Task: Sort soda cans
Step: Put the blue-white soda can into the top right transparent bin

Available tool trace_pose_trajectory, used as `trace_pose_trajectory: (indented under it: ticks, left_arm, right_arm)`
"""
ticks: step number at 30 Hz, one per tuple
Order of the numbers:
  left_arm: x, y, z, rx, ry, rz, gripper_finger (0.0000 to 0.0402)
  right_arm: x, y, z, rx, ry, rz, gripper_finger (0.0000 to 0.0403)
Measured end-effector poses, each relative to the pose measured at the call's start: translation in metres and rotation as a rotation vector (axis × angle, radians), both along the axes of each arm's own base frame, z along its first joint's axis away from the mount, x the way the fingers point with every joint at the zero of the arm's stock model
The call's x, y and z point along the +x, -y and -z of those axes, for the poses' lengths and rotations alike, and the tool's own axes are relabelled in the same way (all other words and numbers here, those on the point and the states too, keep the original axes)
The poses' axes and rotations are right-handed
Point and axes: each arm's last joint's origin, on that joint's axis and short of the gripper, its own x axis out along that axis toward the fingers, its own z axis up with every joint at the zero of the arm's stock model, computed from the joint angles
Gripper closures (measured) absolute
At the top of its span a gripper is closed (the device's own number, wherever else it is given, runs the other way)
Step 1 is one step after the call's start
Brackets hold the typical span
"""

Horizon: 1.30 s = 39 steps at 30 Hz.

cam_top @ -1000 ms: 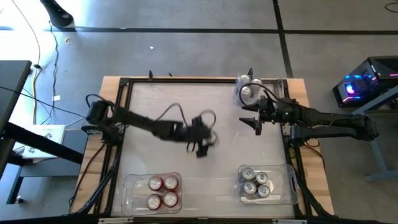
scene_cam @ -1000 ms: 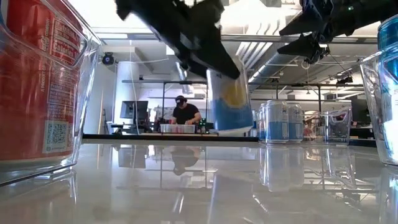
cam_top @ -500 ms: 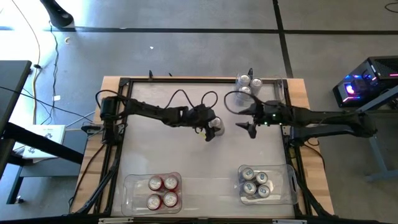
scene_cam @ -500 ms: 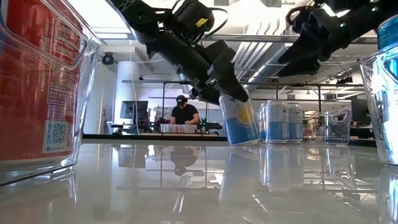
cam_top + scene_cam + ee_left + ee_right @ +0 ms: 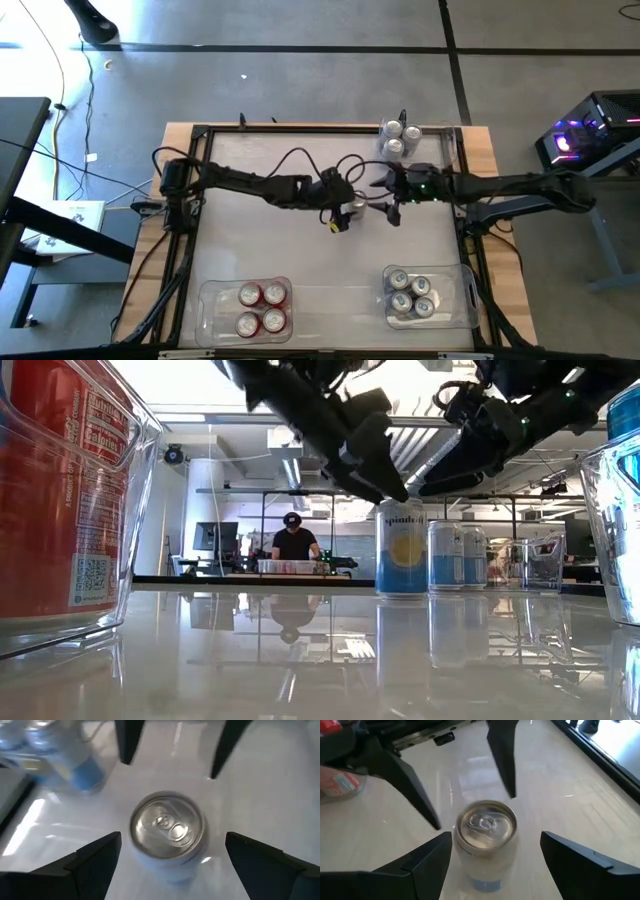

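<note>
One soda can (image 5: 403, 548), pale with a blue band and a yellow disc, stands upright on its base mid-table, its silver top (image 5: 166, 826) facing up. My left gripper (image 5: 340, 212) hangs open just above it on its left; in its wrist view the fingers (image 5: 95, 865) flank the can without touching. My right gripper (image 5: 391, 205) is open too, above and right of the can (image 5: 486, 830). Three like cans (image 5: 398, 138) stand at the far right corner.
A clear bin with several red cans (image 5: 262, 308) sits at the near edge left of centre, and a clear bin with several blue cans (image 5: 412, 296) at the near right. The two grippers' fingertips face each other closely over the can. A person (image 5: 295, 542) is in the room beyond.
My left gripper carried the can from mid-table toward the right and far side, lowered it from a tilted hold until it stood upright, then let go and rose slightly. My right gripper moved left and down from near the corner cans toward this can.
</note>
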Motion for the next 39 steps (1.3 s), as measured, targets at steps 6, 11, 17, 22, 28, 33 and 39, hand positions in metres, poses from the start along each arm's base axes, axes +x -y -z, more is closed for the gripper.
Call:
trace_pose_trajectory:
  ticks: [6, 11, 17, 22, 28, 33, 39]
  left_arm:
    - [-0.004, 0.006, 0.003, 0.113, -0.05, -0.079, 0.0047]
    - [-0.007, 0.002, 0.005, 0.174, -0.067, -0.153, 0.0046]
    - [-0.012, 0.0, 0.005, 0.257, -0.103, -0.236, 0.0046]
    - [-0.022, 0.01, -0.005, 0.33, -0.139, -0.295, 0.0046]
    - [-0.022, 0.024, -0.007, 0.248, -0.101, -0.256, 0.0046]
    - [-0.008, 0.03, 0.018, 0.171, -0.1, -0.173, 0.0046]
    - [0.014, 0.031, 0.057, 0.185, -0.062, -0.102, 0.0046]
  right_arm:
    - [0.01, 0.002, 0.013, 0.002, -0.041, -0.026, 0.0103]
    - [0.015, -0.001, 0.023, 0.054, -0.09, -0.068, 0.0103]
    - [0.006, -0.016, 0.014, 0.121, -0.085, -0.133, 0.0103]
    - [0.001, -0.024, 0.001, 0.069, -0.014, -0.149, 0.0103]
    - [0.004, -0.02, -0.001, -0.037, 0.016, 0.041, 0.0103]
    - [0.002, -0.02, 0.004, -0.031, -0.032, 0.08, 0.0103]
    - [-0.003, -0.02, 0.015, -0.052, -0.16, 0.07, 0.0103]
